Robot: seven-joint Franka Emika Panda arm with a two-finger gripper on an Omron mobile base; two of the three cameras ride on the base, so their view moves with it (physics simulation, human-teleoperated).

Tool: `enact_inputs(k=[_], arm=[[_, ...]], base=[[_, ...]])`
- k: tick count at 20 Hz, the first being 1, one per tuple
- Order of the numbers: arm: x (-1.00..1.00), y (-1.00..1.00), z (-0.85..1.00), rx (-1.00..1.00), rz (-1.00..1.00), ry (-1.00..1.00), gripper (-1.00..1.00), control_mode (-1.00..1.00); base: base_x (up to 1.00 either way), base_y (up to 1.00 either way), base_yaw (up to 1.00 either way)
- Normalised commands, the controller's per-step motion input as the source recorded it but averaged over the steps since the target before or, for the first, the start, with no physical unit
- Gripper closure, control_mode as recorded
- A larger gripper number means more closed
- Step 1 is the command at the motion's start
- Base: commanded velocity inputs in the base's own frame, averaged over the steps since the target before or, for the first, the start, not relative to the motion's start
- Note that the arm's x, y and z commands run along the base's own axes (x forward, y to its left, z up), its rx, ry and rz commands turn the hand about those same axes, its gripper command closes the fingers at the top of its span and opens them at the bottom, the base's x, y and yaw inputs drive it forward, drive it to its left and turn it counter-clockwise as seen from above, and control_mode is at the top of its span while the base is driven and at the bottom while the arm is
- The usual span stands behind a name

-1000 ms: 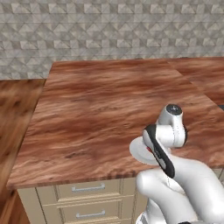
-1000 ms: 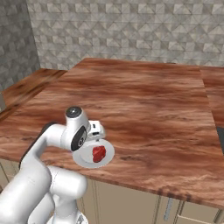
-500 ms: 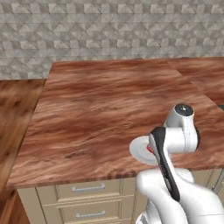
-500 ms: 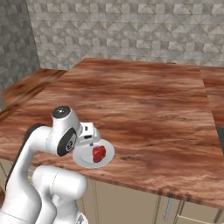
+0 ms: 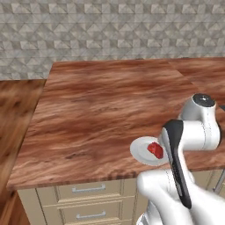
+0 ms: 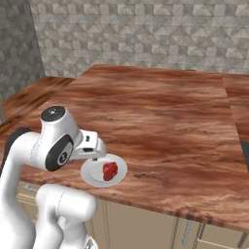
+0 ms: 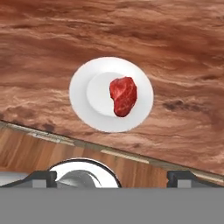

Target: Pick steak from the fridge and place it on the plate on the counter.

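Small red steak (image 7: 123,96) lying on round white plate (image 7: 87,109), right of centre. Plate flat on reddish-brown counter (image 7: 109,35), near its front edge.

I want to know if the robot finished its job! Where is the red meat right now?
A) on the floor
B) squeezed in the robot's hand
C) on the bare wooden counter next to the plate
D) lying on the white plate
D: the steak lies on the white plate, a bit off its middle, and the plate sits near the front edge of the counter; the hand is open above it, holding nothing.
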Motion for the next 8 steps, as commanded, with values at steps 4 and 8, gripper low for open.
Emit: enact_inputs(k=[4, 8], arm=[[-0.51, 0.0, 0.74, 0.0, -0.13, -0.15, -1.0, -1.0], [-0.47, 0.0, 0.74, 0.0, -0.11, -0.15, -1.0, -1.0]], base=[[0.0, 0.0, 0.0], [0.0, 0.0, 0.0]])
